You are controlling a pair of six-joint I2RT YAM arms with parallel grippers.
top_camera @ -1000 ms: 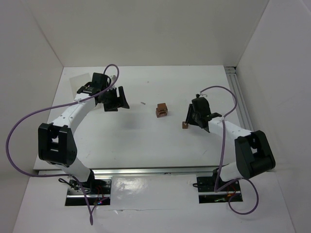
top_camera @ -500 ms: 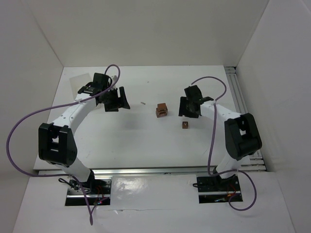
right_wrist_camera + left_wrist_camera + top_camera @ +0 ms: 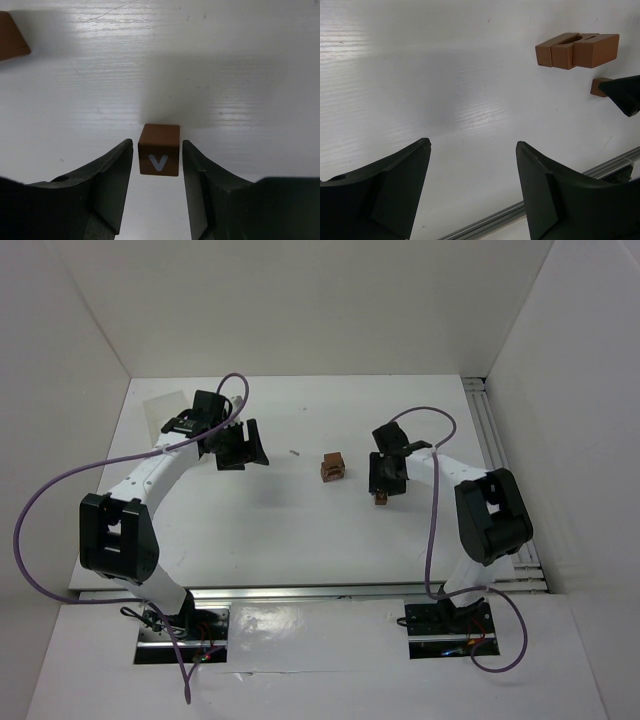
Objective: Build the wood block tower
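Top external, left to right: left gripper (image 3: 243, 445) hangs wide open and empty, well apart from the tower (image 3: 333, 467), likely parked out of the way. Tower is a low stack, mid-table (image 3: 300, 530). Right gripper (image 3: 382, 490) straddles a loose cube (image 3: 159, 150) marked V, jaws narrowed, slim gaps either side, not yet pinching. Judged: aligned for pickup.

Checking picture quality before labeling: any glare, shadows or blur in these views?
Right wrist: the V cube is sharp, soft shadow beyond it; left wrist: glare streaks the white table; top external: evenly lit, the tower small but clear.
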